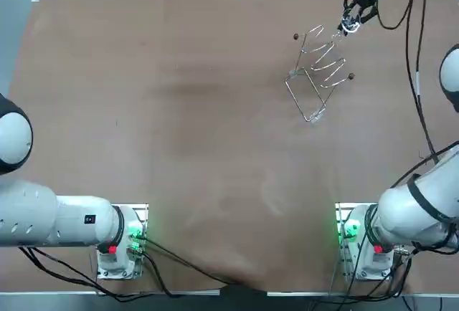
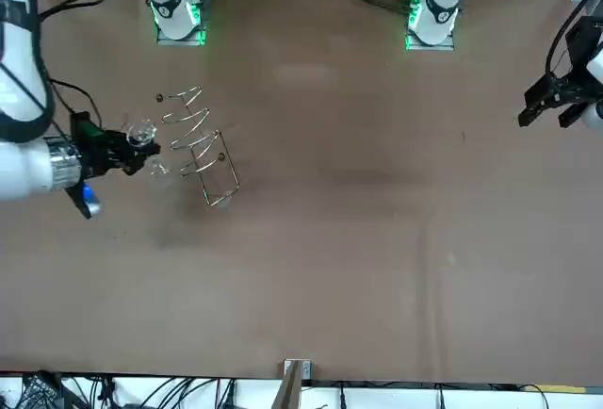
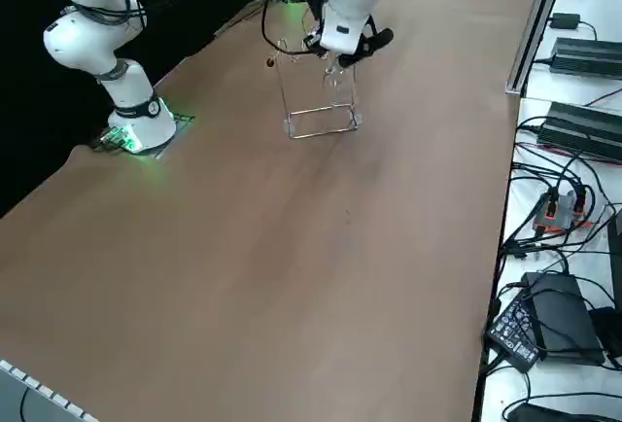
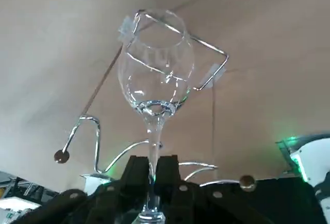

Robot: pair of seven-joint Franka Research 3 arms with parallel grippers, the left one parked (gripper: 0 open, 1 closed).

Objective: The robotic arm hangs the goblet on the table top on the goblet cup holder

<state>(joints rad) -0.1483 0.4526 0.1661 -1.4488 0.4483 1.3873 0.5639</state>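
Goblet [image 4: 154, 74], empty, stem clamped by right end effector [image 4: 152, 168], beside wire holder [image 1: 319, 74]

light bright, even | table [image 1: 179, 146] faint shadows | goblet [image 4: 154, 69] glints | end effector [image 4: 152, 164] dark, beside cup holder [image 1: 323, 64]

The goblet [image 4: 154, 74] is clear, glossy glass that catches highlights. The goblet cup holder [image 4: 209, 46] is thin, bright, polished metal wire, its ends tipped with dull brown beads [image 4: 61, 156]. The right gripper [image 4: 152, 168], beside the holder, has matt black jaws closed on the glass stem. The bench [image 1: 179, 110] is matt brown and smooth.
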